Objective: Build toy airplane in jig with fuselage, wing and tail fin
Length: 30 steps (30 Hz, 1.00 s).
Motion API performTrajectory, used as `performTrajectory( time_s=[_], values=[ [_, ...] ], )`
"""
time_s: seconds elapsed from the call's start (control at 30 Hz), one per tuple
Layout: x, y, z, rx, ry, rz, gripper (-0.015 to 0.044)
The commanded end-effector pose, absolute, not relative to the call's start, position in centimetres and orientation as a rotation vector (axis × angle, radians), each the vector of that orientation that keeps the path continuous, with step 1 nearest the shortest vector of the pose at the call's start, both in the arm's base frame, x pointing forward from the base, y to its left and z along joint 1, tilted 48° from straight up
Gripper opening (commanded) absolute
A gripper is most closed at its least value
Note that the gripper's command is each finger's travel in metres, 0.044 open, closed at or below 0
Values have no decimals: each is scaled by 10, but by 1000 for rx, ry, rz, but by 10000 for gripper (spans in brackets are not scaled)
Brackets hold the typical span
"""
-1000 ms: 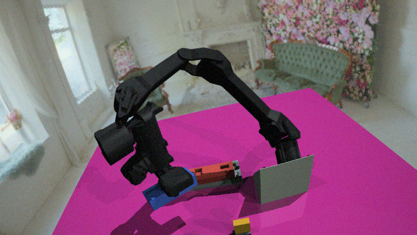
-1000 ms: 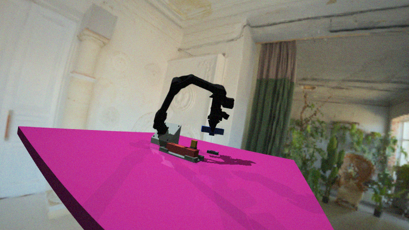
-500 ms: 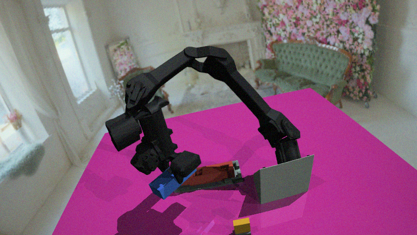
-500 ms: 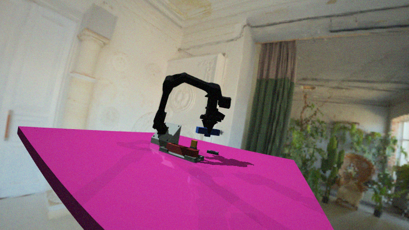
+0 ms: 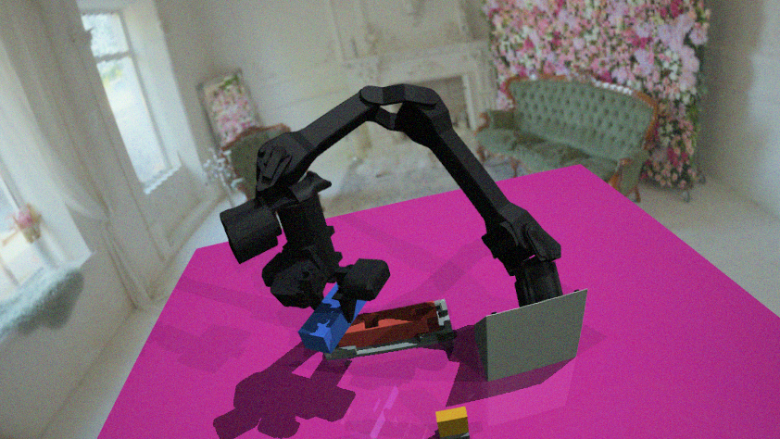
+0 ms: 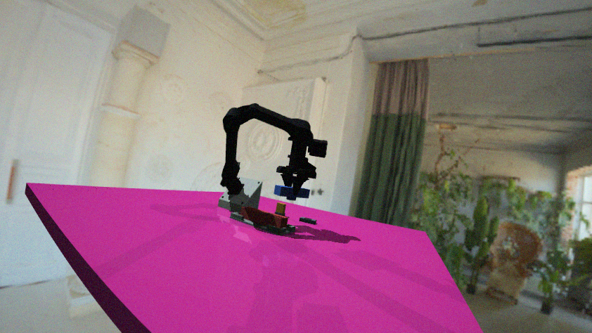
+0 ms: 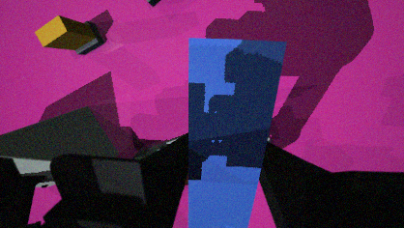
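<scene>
My gripper (image 5: 343, 306) (image 6: 294, 188) (image 7: 221, 139) is shut on the blue wing (image 5: 323, 328) (image 6: 284, 191) (image 7: 232, 87) and holds it in the air, tilted, just off one end of the jig. The red fuselage (image 5: 394, 323) (image 6: 261, 216) lies in the grey-green jig cradle (image 5: 376, 349) (image 6: 282, 228), with two sockets showing in its top. The yellow tail fin (image 5: 451, 419) (image 6: 281, 208) (image 7: 55, 30) stands on the pink table (image 5: 655, 305) (image 6: 165, 256), apart from the jig.
A grey slanted panel (image 5: 532, 335) (image 6: 247, 193) stands at the arm's base beside the jig. A small dark piece (image 6: 307, 220) lies on the table past the jig's end. The table's edges are near in the top view.
</scene>
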<state>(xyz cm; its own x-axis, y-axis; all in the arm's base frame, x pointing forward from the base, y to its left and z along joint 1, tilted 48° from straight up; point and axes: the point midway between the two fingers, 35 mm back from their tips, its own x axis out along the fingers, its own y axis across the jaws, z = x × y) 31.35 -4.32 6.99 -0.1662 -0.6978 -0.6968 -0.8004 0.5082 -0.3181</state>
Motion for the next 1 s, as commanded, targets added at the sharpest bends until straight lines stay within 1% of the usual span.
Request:
performTrajectory(
  time_s=[0.0, 0.8, 0.97],
  values=[
    [308, -51, 77, -1285, 1911, 210, 0],
    [263, -98, 108, -1548, 1953, 603, 0],
    [264, -98, 107, -1548, 1953, 603, 131]
  ],
)
